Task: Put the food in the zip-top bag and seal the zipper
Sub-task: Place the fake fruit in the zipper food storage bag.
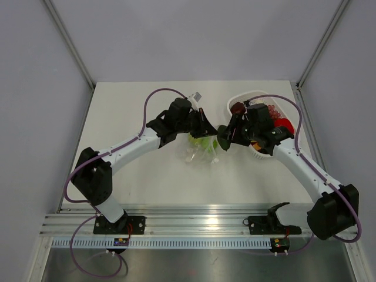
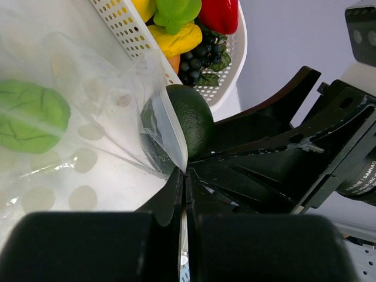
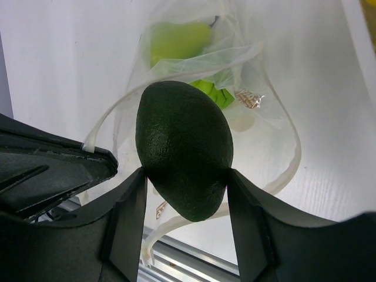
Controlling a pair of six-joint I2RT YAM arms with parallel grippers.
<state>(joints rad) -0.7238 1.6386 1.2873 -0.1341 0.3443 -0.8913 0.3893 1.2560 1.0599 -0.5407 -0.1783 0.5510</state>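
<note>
My right gripper (image 3: 185, 176) is shut on a dark green avocado (image 3: 184, 155) and holds it at the open mouth of the clear zip-top bag (image 3: 252, 76). The avocado also shows in the top view (image 1: 224, 138) and the left wrist view (image 2: 191, 117). My left gripper (image 2: 185, 176) is shut on the bag's mouth edge with its zip strip (image 2: 171, 126) and holds it up. Green toy food (image 2: 29, 114) lies inside the bag (image 1: 200, 148). More food, yellow, red, green and dark purple grapes (image 2: 202, 50), lies in the white basket.
The white lattice basket (image 1: 263, 154) stands at the back right, just behind my right gripper (image 1: 229, 136). My left gripper (image 1: 202, 124) is left of it. Grey walls enclose the table on three sides. A metal rail runs along the near edge.
</note>
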